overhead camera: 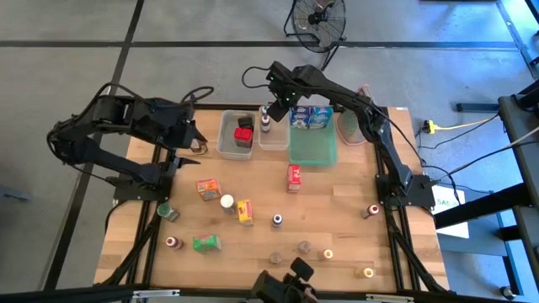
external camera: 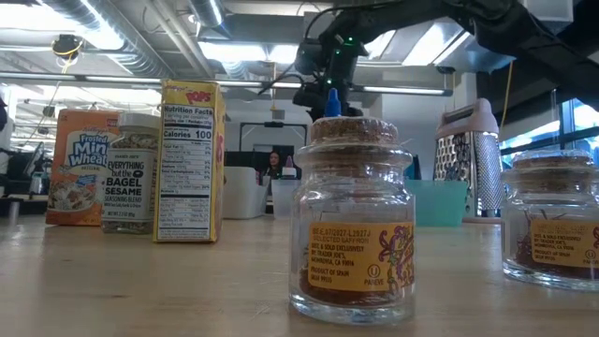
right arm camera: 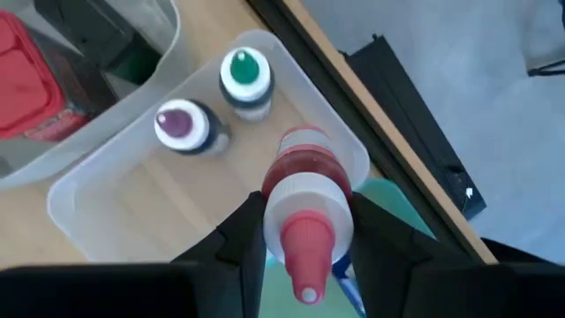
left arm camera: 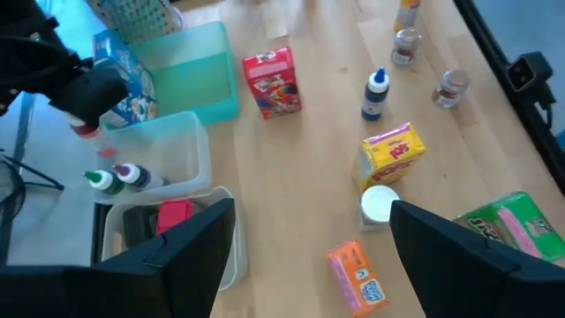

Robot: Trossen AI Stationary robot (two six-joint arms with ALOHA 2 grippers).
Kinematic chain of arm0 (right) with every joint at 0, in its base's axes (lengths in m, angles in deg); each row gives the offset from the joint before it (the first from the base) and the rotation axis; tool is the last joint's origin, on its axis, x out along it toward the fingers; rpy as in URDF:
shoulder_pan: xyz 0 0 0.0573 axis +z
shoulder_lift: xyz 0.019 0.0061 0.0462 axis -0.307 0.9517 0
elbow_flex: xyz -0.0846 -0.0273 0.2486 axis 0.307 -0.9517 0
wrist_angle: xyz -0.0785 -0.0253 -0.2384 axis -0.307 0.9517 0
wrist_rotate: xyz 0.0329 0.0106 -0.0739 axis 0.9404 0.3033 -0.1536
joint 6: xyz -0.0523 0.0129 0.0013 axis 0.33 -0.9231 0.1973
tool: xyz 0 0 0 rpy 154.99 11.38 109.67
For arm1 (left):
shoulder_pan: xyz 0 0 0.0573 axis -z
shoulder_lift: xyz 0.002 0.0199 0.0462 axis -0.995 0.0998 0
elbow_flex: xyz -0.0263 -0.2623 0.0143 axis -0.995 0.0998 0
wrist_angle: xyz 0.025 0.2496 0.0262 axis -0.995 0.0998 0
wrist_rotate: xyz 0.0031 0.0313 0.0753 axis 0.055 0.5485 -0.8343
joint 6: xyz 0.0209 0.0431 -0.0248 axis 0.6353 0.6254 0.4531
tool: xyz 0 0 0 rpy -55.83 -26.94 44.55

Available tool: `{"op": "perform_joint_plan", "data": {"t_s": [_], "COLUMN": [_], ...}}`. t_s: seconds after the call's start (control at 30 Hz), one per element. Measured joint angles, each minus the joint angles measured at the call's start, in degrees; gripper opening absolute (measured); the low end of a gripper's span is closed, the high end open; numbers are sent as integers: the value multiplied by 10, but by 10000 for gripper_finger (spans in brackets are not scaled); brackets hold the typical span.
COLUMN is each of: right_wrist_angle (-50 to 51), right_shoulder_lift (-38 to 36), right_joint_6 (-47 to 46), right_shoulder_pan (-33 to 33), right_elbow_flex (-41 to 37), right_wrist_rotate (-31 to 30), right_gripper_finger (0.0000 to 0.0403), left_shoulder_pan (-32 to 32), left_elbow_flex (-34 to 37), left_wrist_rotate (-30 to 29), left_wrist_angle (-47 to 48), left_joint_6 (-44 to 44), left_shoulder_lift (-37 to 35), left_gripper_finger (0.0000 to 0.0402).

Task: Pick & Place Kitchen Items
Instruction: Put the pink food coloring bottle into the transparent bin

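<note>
While most of the groceries lie scattered across the wooden bench (overhead camera: 337, 219), the near edge carries the cork-stoppered spice jars (external camera: 354, 220), one of them right in front of the low camera and another at the picture's right edge. Behind them in that view stand a yellow cereal box (external camera: 188, 160), a bagel seasoning jar (external camera: 130, 172) and an orange cereal box (external camera: 79, 167), side by side. From above, the middle of the bench holds a green packet (overhead camera: 206, 243), a blue-capped bottle (overhead camera: 277, 220) and a red box (overhead camera: 294, 178), well apart from each other, with small jars strung along the front and right side. Farther back sit two clear tubs: the left tub (overhead camera: 227, 143) holds a red item and a dark one, and the smaller tub (right arm camera: 97, 221) beside it holds a purple-capped bottle (right arm camera: 181, 124) and a green-capped bottle (right arm camera: 244, 78), standing close together. A green tray (overhead camera: 313, 151) lies just beside that tub, with blue boxes (overhead camera: 311, 116) at its far edge and the metal grater (external camera: 466, 159) at its right side. The right gripper (right arm camera: 305, 243) hangs above the smaller tub, its fingers closed on a red-capped bottle (right arm camera: 305, 199) held over the tub's corner. The left gripper (left arm camera: 309, 230) waits over the bench's left rear corner with its fingers spread wide and nothing between them.
</note>
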Motion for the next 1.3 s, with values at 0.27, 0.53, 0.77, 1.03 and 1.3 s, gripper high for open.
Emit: {"op": "perform_joint_plan", "data": {"t_s": [0.27, 0.53, 0.77, 1.03, 1.3], "right_wrist_angle": [-5, -3, -1, -5, -9], "right_shoulder_lift": [14, 35, 49, 67, 72], "right_joint_6": [19, 29, 31, 42, 42], "right_shoulder_pan": [-3, -11, -21, -23, -27], "right_elbow_flex": [0, 0, 0, 0, 0], "right_wrist_rotate": [3, 8, 31, 36, 31], "right_gripper_finger": [127, 127, 127, 127, 165], "left_shoulder_pan": [-5, -5, -5, -5, -5], "left_elbow_flex": [0, 0, 0, 0, 0], "left_wrist_rotate": [1, 22, 30, 30, 29], "left_wrist_angle": [3, 5, 10, 30, 35], "left_joint_6": [0, 0, 0, 0, -2], "left_shoulder_lift": [1, 1, 1, 1, 1], "left_gripper_finger": [298, 297, 299, 299, 297]}}
